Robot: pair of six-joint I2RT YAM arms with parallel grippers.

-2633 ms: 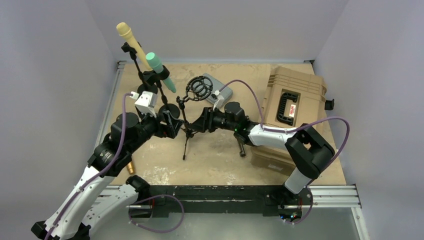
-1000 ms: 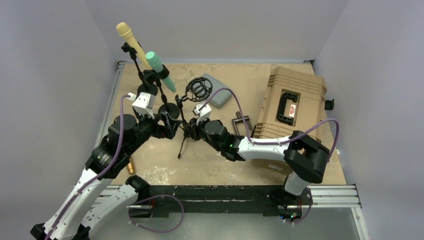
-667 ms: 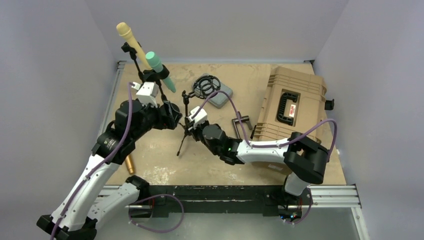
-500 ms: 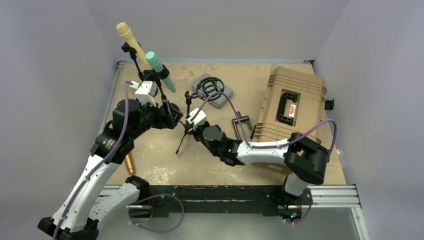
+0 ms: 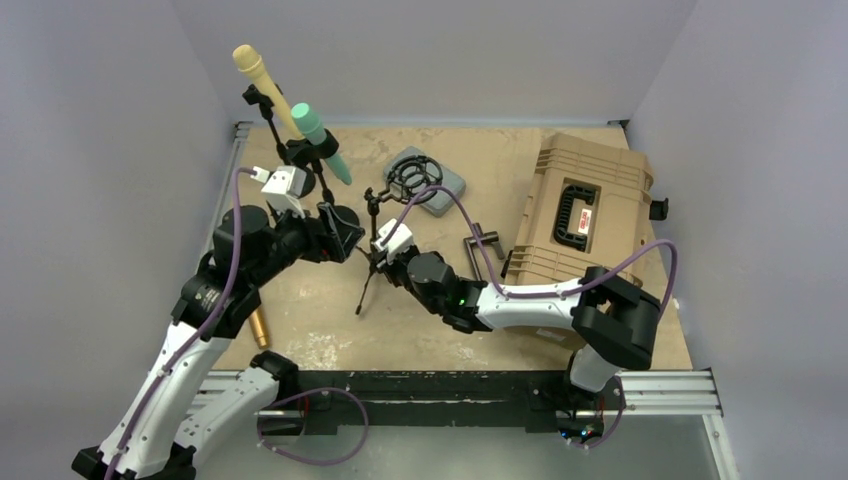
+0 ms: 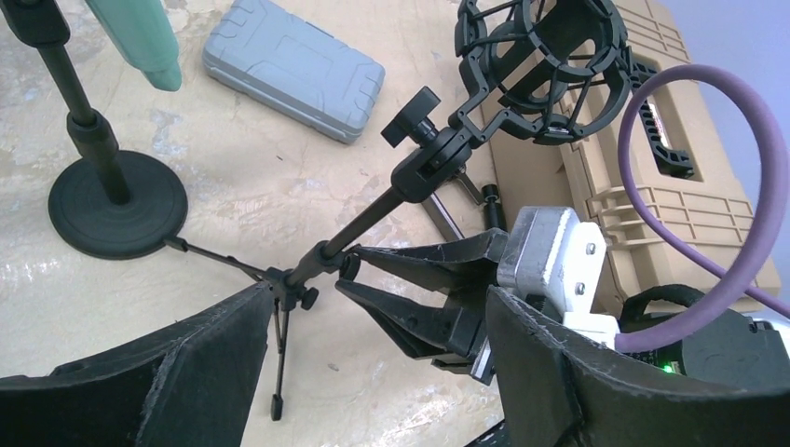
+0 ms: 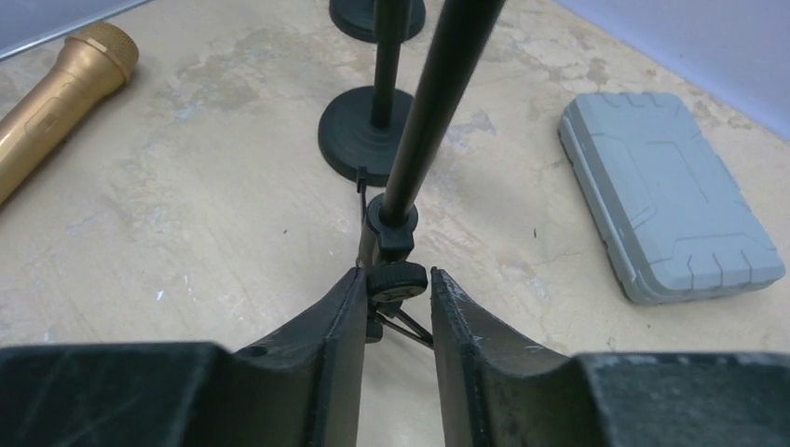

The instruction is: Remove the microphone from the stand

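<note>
A green microphone [image 5: 320,140] sits tilted in a black round-base stand [image 6: 116,214]; its lower end shows in the left wrist view [image 6: 140,37]. A yellow microphone [image 5: 255,75] is held in a taller stand behind it. A small tripod stand [image 6: 373,219] carries a black shock mount [image 5: 408,178]. My right gripper [image 5: 378,262] is opening around the tripod stand's knob [image 7: 399,277], low on its pole. My left gripper [image 5: 350,238] is open and empty, just left of the tripod, in front of the round base; its jaws stand wide apart [image 6: 377,291].
A grey case [image 5: 450,187] lies behind the shock mount. A tan toolbox [image 5: 585,205] fills the right side. A gold microphone [image 7: 61,102] [image 5: 260,328] lies on the table near the left arm. A black clamp [image 5: 482,242] lies beside the toolbox.
My right gripper closed on the tripod stand's knob, turned and began to open; the stand tilted and shifted. My left gripper rose a little and stayed wide open.
</note>
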